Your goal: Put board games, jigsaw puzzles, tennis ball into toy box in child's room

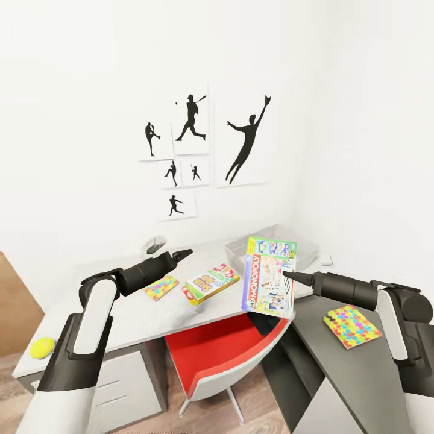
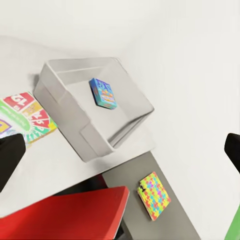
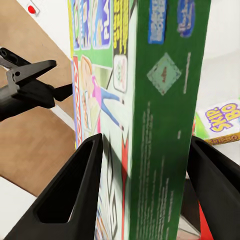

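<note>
Right pincer (image 3: 145, 190) clamped on Monopoly box (image 1: 270, 276); left pincer (image 1: 182, 254) apart, empty; toy box (image 1: 238, 247) at 12 o'clock; flatten box before release.

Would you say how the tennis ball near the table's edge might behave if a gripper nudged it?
The tennis ball is round and sits close to the table's near corner, so a nudge would probably send it rolling, perhaps off the edge. Its fuzzy look suggests fair grip. Being small, it is likely light.
</note>
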### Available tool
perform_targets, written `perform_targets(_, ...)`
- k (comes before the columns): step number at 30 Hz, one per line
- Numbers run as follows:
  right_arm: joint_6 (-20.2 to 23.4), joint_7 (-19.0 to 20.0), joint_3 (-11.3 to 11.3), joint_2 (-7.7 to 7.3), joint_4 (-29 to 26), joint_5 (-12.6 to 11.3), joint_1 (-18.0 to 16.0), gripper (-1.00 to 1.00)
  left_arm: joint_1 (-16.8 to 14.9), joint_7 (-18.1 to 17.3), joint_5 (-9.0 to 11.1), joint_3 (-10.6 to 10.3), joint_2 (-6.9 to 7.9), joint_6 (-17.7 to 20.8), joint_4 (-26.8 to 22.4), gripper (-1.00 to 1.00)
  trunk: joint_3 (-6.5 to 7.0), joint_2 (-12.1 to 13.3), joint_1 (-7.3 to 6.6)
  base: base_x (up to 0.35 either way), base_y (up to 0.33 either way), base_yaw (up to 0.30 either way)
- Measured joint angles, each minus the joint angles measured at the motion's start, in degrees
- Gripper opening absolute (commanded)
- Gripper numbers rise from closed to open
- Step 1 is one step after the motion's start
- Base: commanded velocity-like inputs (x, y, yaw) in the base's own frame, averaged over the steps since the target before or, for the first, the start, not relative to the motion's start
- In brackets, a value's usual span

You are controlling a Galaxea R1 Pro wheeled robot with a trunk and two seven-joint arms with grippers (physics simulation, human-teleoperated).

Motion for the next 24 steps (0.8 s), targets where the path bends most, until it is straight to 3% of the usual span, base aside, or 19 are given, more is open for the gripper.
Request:
perform_targets(12, 0.02, 0.01, 0.03, 0.00, -0.02, -0.03, 0.00, -1.00, 0.00, -0.01, -0.09, 1.21, 0.03, -0.01, 0.05, 1.00, 0.00, 0.00, -0.02, 0.122, 0.000, 0.294)
perform_targets(24, -0.02, -0.01, 0.05, -0.01, -0.03, 0.02, 0.13, -1.00, -0.01, 0.01, -0.16, 1.57, 0.06, -0.04, 0.18, 1.00, 0.00, 0.00, -0.02, 0.276, 0.000, 0.099)
